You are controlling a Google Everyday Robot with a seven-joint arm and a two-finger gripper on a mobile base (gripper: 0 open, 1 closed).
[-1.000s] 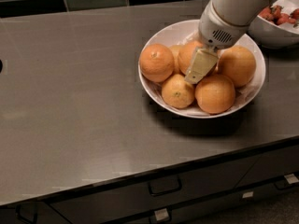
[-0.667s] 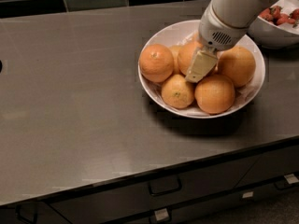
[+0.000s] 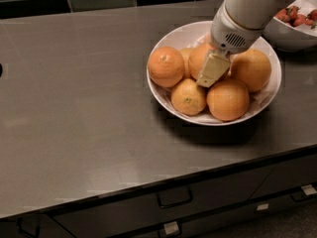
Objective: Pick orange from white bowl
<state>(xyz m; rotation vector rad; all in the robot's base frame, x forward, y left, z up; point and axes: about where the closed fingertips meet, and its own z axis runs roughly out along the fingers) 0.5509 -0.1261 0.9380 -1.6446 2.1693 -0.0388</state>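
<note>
The wide white bowl (image 3: 181, 34) stands on the counter at the right and holds several oranges on white paper. My gripper (image 3: 212, 72) reaches down from the upper right into the middle of the pile. It rests against the large deep-orange orange (image 3: 198, 58) at the pile's centre, which it partly hides. Around it lie an orange with a stem dimple (image 3: 166, 66) at the left, a smaller yellowish orange (image 3: 188, 97) in front, a round orange (image 3: 228, 99) at front right and another (image 3: 251, 69) at the right.
A smaller white bowl of red fruit (image 3: 292, 33) stands at the far right, just behind the arm. The grey counter (image 3: 79, 98) stretches left of the bowl. Dark tiles run along the back; drawers with handles (image 3: 174, 197) sit below the front edge.
</note>
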